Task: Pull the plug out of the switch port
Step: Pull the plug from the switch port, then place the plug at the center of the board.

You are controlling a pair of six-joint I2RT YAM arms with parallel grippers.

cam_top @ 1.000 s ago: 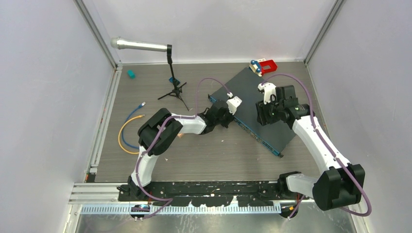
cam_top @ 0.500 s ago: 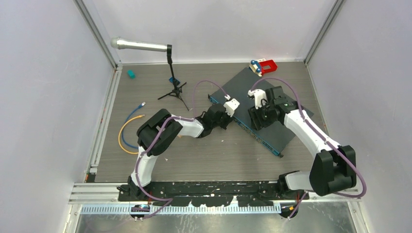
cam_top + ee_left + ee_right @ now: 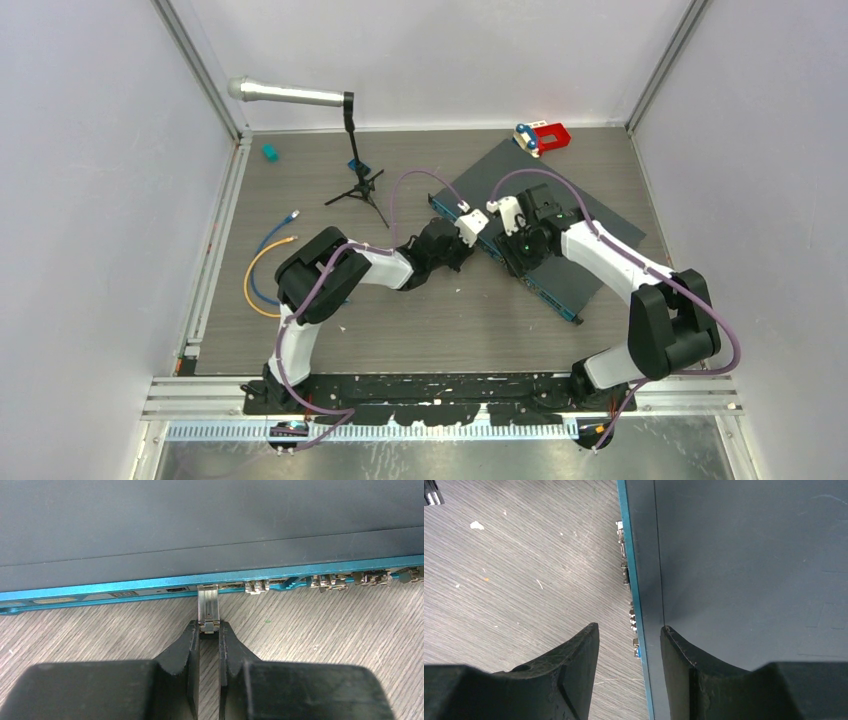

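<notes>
The switch [image 3: 495, 175] is a flat dark grey box lying at an angle on the table, its blue front edge toward the left arm. In the left wrist view a small metallic plug [image 3: 208, 607] sits in a port on the blue edge of the switch [image 3: 200, 530]. My left gripper [image 3: 209, 630] is shut on the plug's rear end; it also shows in the top view [image 3: 474, 241]. My right gripper [image 3: 630, 632] is open, one finger above the switch top [image 3: 749, 555] and one above the floor, straddling the blue edge just right of the left gripper [image 3: 513, 257].
A microphone [image 3: 295, 95] on a small tripod [image 3: 358, 182] stands at the back left. A red and blue object [image 3: 545, 135] lies behind the switch. Blue and yellow cables [image 3: 262, 272] and a small teal piece [image 3: 269, 153] lie at the left. White walls enclose the table.
My right gripper has moved left across the switch top to its front edge, close to the left gripper. The left gripper has barely shifted and stays at the plug.
</notes>
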